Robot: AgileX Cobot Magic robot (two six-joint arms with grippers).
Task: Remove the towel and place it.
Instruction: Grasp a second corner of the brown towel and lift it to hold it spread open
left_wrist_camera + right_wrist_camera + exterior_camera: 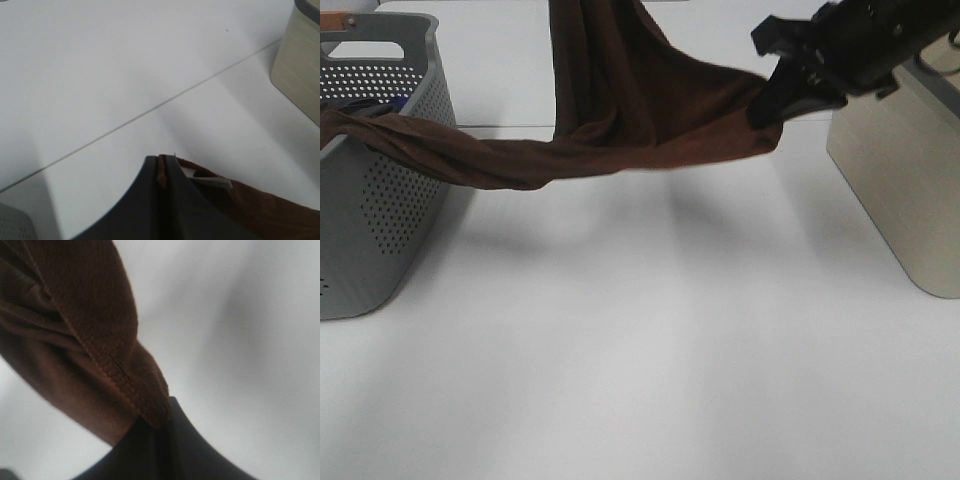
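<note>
The dark brown towel (620,120) hangs stretched above the white table. One part rises out of the top of the exterior high view, where my left gripper is hidden. One end still trails over the rim of the grey perforated basket (410,140). My right gripper (767,108) is shut on the towel's right corner. In the left wrist view my left gripper (162,169) is shut on the towel (260,210) near its white label (210,181). The right wrist view shows my right gripper (159,426) pinching the stitched hem of the towel (75,315).
A beige box-like container (900,190) stands at the right, just behind my right arm, and shows in the left wrist view (302,60). A dark blue item (380,105) lies inside the basket. The white table (670,350) stretches below the towel.
</note>
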